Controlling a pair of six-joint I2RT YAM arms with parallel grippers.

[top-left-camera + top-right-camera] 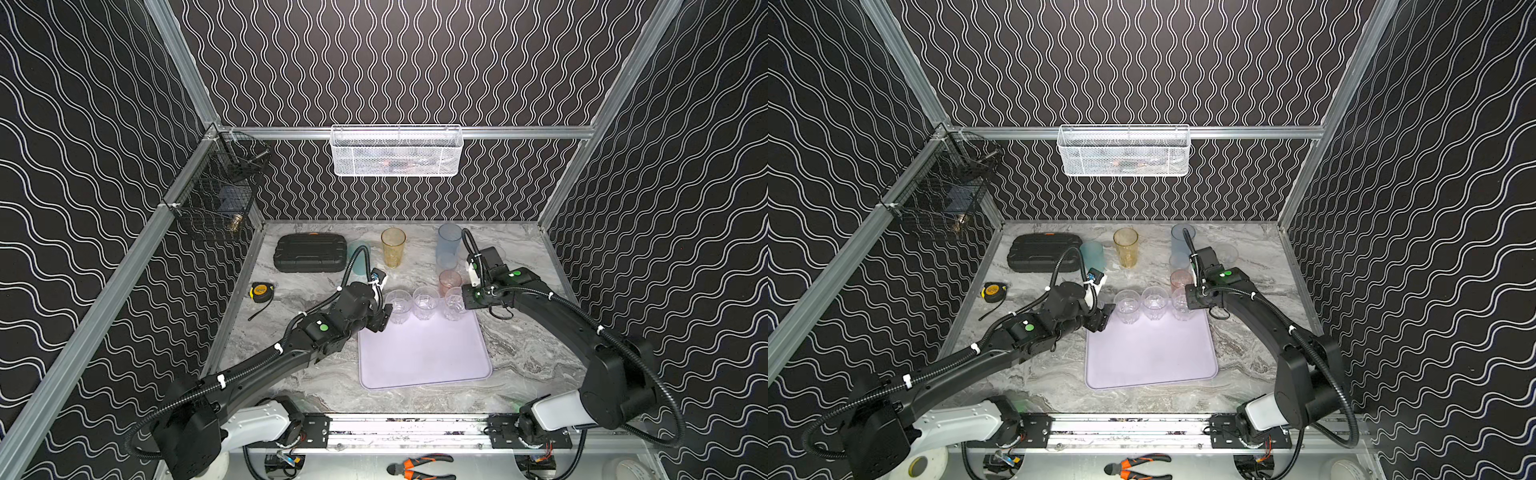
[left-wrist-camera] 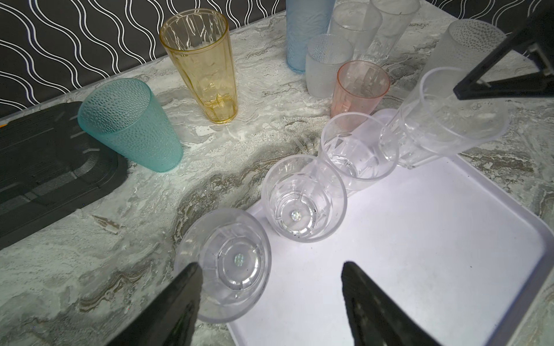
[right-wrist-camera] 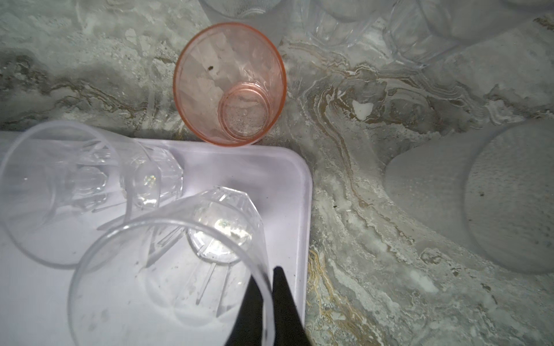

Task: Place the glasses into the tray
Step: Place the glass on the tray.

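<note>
Right gripper [image 3: 271, 275]: pinching rim of clear faceted tumbler [image 3: 135, 269], far-right corner of tray [image 3: 295, 191]. Left gripper [image 2: 269, 265]: wide apart, far-left corner. Tray: smooth lilac, rounded, table centre. Behind, on marbled tabletop [image 1: 528, 357]: tall blue tumbler [image 1: 449, 245], ribbed amber tumbler [image 1: 393, 247], dimpled teal tumbler [image 2: 129, 125], short pink tumbler [image 1: 449, 280].

Both top views are evenly and softly lit and sharp in the middle; the arms throw only faint shadows on the marble table [image 1: 532, 353]. In the left wrist view the tray [image 2: 419, 239] is washed out almost to white, and the left gripper [image 2: 271, 265] shows as blurred dark shapes. The wide lens makes the glasses lean outward. The right wrist view is dimmer: shade darkens the table around the pink glass [image 3: 229, 84], and the nearest clear glass [image 3: 168, 269] looks soft-edged.
</note>
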